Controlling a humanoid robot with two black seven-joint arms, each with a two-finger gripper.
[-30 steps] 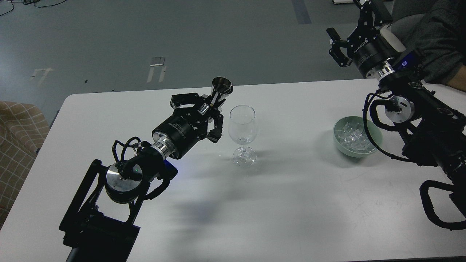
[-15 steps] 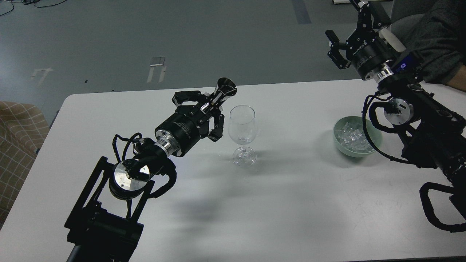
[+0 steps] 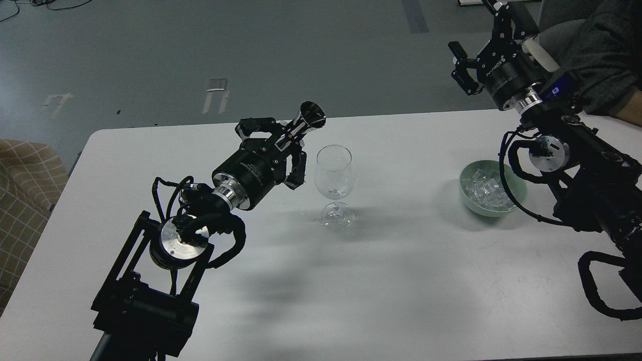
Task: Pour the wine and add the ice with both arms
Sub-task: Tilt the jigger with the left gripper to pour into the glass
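Note:
My left gripper [image 3: 283, 145] is shut on a shiny metal jigger [image 3: 307, 119]. The jigger is tilted, its dark mouth up and to the right, just left of and above the rim of the clear wine glass [image 3: 334, 175]. The glass stands upright mid-table and looks empty. A heap of clear ice cubes [image 3: 484, 188] lies in a pale green bowl [image 3: 519, 194] at the right. My right gripper [image 3: 481, 35] is held high beyond the table's far edge, above and behind the bowl, with its fingers spread and nothing in them.
The white table [image 3: 401, 281] carries only the glass and the bowl. A person's grey-sleeved arm [image 3: 604, 50] reaches in at the top right, close behind my right arm. A checked chair [image 3: 25, 185] stands at the left edge.
My left gripper has risen a little and tipped the jigger further over, its mouth turning to the right toward the glass. My right gripper has stayed in place.

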